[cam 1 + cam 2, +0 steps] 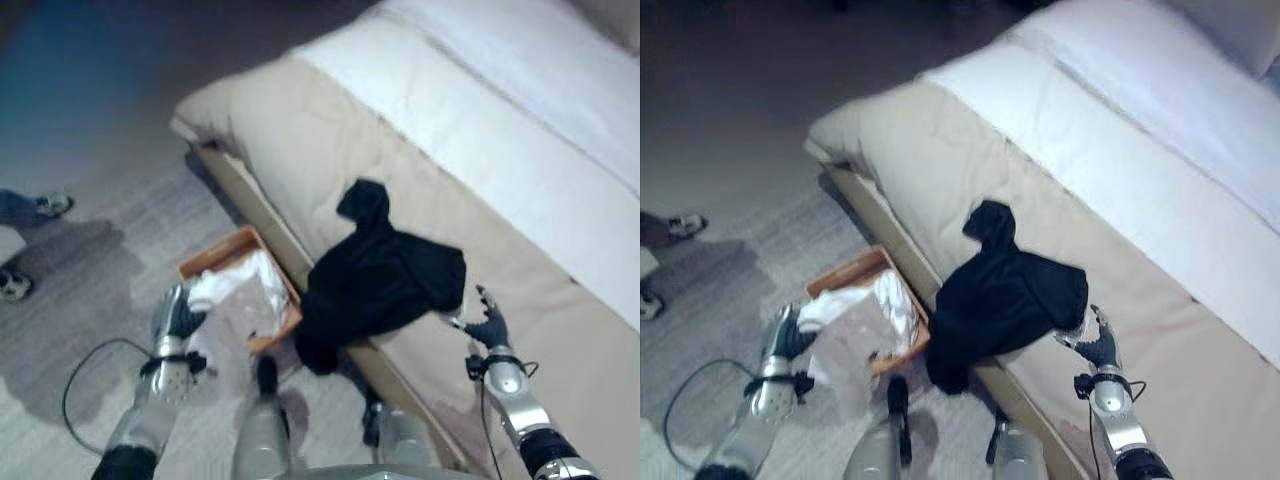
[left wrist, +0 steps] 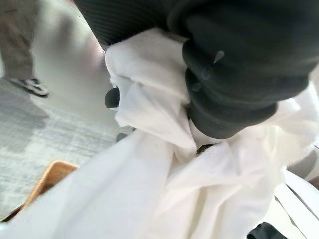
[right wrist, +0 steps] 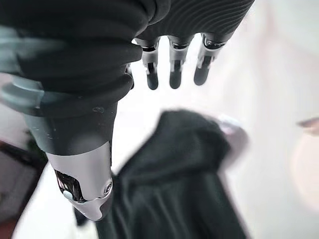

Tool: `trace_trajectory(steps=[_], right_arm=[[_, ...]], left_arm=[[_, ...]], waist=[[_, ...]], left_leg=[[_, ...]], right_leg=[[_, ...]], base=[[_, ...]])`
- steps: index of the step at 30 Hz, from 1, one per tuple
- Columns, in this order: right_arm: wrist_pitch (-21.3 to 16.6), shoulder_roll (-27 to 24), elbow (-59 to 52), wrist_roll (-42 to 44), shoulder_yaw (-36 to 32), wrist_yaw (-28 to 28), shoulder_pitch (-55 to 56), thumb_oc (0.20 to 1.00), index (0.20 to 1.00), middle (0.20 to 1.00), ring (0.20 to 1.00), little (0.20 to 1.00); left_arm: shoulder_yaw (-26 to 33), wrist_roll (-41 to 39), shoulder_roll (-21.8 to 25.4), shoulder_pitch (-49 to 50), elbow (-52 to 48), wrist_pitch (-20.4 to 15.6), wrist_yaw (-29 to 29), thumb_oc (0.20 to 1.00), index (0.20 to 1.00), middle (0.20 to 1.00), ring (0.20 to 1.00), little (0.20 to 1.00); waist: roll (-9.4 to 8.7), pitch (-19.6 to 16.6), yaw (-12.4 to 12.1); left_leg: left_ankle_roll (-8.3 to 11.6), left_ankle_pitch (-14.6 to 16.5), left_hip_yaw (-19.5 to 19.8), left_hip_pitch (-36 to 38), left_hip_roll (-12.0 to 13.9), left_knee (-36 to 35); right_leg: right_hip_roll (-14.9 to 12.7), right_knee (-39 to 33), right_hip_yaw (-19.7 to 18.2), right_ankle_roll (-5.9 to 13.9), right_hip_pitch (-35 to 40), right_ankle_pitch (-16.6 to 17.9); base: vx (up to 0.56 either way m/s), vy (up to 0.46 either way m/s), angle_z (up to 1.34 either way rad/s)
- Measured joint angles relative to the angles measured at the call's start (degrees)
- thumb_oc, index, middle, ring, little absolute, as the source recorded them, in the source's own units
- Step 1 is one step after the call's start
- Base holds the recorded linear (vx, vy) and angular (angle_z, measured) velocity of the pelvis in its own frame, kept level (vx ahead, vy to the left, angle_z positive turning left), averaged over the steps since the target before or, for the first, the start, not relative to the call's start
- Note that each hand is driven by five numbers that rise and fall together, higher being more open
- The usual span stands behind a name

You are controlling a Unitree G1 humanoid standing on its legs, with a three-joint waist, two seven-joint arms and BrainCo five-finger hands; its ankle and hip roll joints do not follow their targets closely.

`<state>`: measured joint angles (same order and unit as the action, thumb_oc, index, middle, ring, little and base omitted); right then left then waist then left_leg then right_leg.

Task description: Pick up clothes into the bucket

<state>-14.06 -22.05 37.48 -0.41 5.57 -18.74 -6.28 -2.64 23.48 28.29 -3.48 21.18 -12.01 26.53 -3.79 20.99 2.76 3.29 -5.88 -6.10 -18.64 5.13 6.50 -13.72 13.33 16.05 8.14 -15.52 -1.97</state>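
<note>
A white cloth hangs bunched over an orange-brown basket on the floor beside the bed. My left hand is at the cloth's left edge, and in the left wrist view the white cloth is gathered inside its curled fingers. A black garment lies on the bed's beige cover, with one end drooping over the edge toward the basket. My right hand hovers just right of it with its fingers straight, holding nothing. The black garment lies below that hand.
The bed runs diagonally from the lower right to the top, and its wooden side rail borders the basket. A person's shoes stand on the grey carpet at the far left.
</note>
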Motion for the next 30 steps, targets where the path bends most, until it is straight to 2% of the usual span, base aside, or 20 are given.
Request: trace_trajectory(steps=[1,3,6,9,10,11,12,15,21,26,30], right_arm=[[-0.25,-0.46,0.01,-0.11,0.21,0.18,-0.43,1.0,1.0,1.0,1.0,1.0],[-0.73,-0.75,0.24,-0.11,0.54,0.16,-1.01,1.0,1.0,1.0,1.0,1.0],[-0.79,-0.25,0.27,-0.09,1.03,0.01,-0.89,1.0,1.0,1.0,1.0,1.0],[-1.02,-0.05,0.08,-0.09,2.04,-0.61,-1.34,1.0,1.0,1.0,1.0,1.0],[-1.03,0.65,0.08,-0.09,2.11,-0.66,-1.43,1.0,1.0,1.0,1.0,1.0],[-1.03,0.7,0.07,-0.1,2.46,-0.61,-1.59,1.0,1.0,1.0,1.0,1.0],[-1.03,0.78,0.06,-0.09,2.8,-0.61,-1.72,1.0,1.0,1.0,1.0,1.0],[-1.35,0.69,-0.92,-0.08,4.71,-1.06,-1.01,1.0,1.0,1.0,1.0,1.0],[-2.27,0.58,-1.52,-0.08,5.94,-1.26,-2.57,1.0,1.0,1.0,1.0,1.0],[-2.61,0.64,-1.44,-0.06,6.34,-1.72,-3.33,1.0,1.0,1.0,1.0,1.0],[-2.63,0.66,-1.18,-0.04,7.1,-1.72,-3.47,1.0,1.0,1.0,1.0,1.0]], left_arm=[[0.0,0.0,0.07,-0.68,-0.07,-0.1,0.74,0.2,0.2,0.2,0.2,0.2],[0.15,-0.06,0.67,-3.72,-0.45,-0.05,2.51,0.2,0.2,0.2,0.2,0.2],[0.62,-0.12,1.48,-5.64,-0.75,0.34,3.55,0.2,0.2,0.2,0.2,0.2],[1.77,-0.62,1.98,-5.92,-4.19,0.39,5.98,0.2,0.2,0.2,0.2,0.2],[1.84,-0.63,2.02,-7.2,-4.22,0.63,7.05,0.2,0.2,0.2,0.2,0.2],[1.83,-0.62,1.76,-7.2,-4.32,0.81,7.56,0.2,0.2,0.2,0.2,0.2],[1.84,-0.62,1.79,-6.86,-4.27,1.09,7.74,0.2,0.2,0.2,0.2,0.2],[1.93,-0.56,2.06,-7.95,-3.89,1.78,10.77,0.2,0.2,0.2,0.2,0.2],[4.22,-0.52,2.47,-9.67,-1.04,5.01,15.55,0.2,0.2,0.2,0.2,0.2],[4.12,-0.63,7.89,-17.14,2.85,7.35,16.7,0.2,0.2,0.2,0.2,0.2],[3.91,-0.82,9.21,-21.37,4.41,7.33,17.6,0.2,0.2,0.2,0.2,0.2]], waist=[[0.08,0.5,-0.27],[0.08,2.04,0.7],[-0.22,3.59,1.09],[-0.28,3.66,0.93],[-0.58,3.8,1.27],[-0.25,4.03,0.94],[-0.22,4.07,0.84],[-0.37,4.03,1.28],[-0.63,4.05,1.58],[-2.1,4.47,3.44],[-2.75,4.58,4.36]], left_leg=[[-0.03,1.18,0.09,-1.63,0.07,1.14],[-0.42,1.18,0.23,-6.35,-0.65,3.01],[-0.72,0.97,0.09,-8.55,-1.33,3.4],[0.07,1.64,0.11,-12.16,-1.27,3.69],[-0.06,2.25,0.05,-13.98,-1.71,5.14],[-1.34,2.83,0.1,-15.58,-1.02,8.07],[-1.86,2.46,0.11,-15.64,-0.91,8.6],[-1.8,2.45,-0.05,-16.41,-1.82,6.87],[-2.24,1.14,-0.26,-17.35,-1.5,6.65],[-2.45,0.5,-0.17,-18.01,-1.33,6.38],[-2.4,0.86,-0.15,-17.97,-1.28,6.42]], right_leg=[[-0.31,1.26,-0.29,-0.06,-1.69,-0.79],[-1.66,4.85,-1.29,-0.11,-6.95,-1.51],[-2.61,6.94,-2.02,-0.01,-9.95,-1.4],[-2.58,8.18,-2.98,-0.15,-14.05,-1.87],[-3.58,7.99,-2.91,-0.27,-15.4,-1.88],[-3.19,9.65,-2.94,-0.3,-16.27,-1.98],[-2.95,10.2,-3.3,-0.23,-16.37,-2.08],[-3.49,9.49,-3.41,-0.22,-17.39,-2.06],[-3.01,9.64,-3.69,-0.08,-18.77,-1.61],[-2.68,8.62,-3.22,0.14,-18.84,-1.02],[-2.54,8.04,-3.25,0.16,-18.61,-0.67]], base=[[-0.08,0.041,0.01],[-0.08,0.049,0.11],[-0.09,0.063,0.08],[-0.03,0.031,0.09],[-0.03,0.029,0.15],[-0.02,0.016,-0.04],[-0.03,0.024,-0.17],[-0.06,0.022,0.13],[-0.03,0.012,-0.04],[0.0,-0.001,-0.01],[0.03,-0.006,-0.01]])
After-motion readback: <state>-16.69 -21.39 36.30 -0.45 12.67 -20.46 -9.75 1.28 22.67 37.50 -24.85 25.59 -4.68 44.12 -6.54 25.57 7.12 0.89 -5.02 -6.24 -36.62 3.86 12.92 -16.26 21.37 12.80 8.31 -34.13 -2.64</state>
